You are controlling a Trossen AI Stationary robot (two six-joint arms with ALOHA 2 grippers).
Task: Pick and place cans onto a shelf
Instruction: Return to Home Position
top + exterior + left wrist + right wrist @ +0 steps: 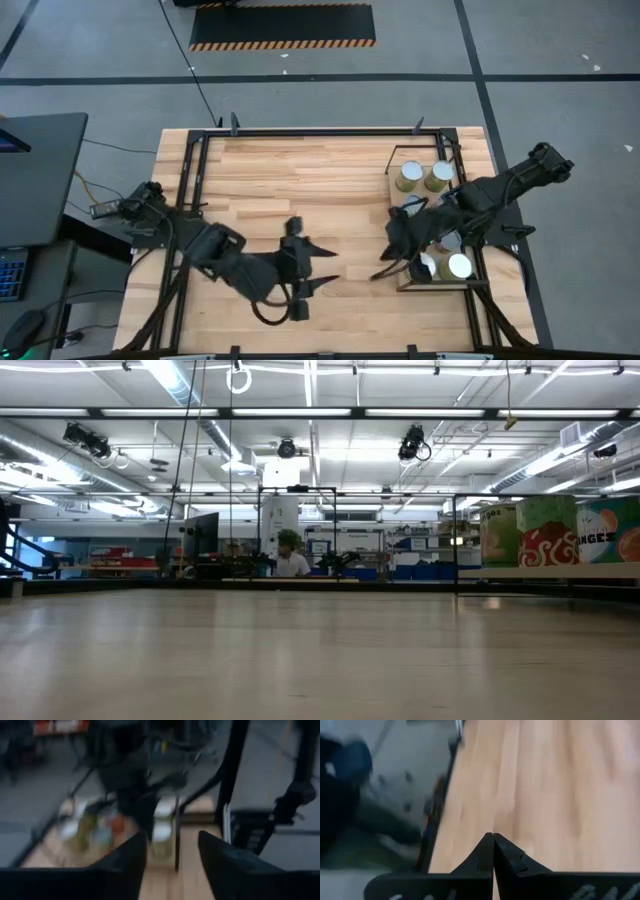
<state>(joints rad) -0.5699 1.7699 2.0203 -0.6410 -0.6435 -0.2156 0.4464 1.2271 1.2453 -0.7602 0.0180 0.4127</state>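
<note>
Though empty, right claw closed.

Cans stand upright (round tops up) on the shelf

You've got a big light-wood butcher-block tabletop w/ a black metal frame at its edge; beyond it, a black floor mat w/ orange-black hazard stripes; dark flat screen off the left side; a person far back, low view.
</note>
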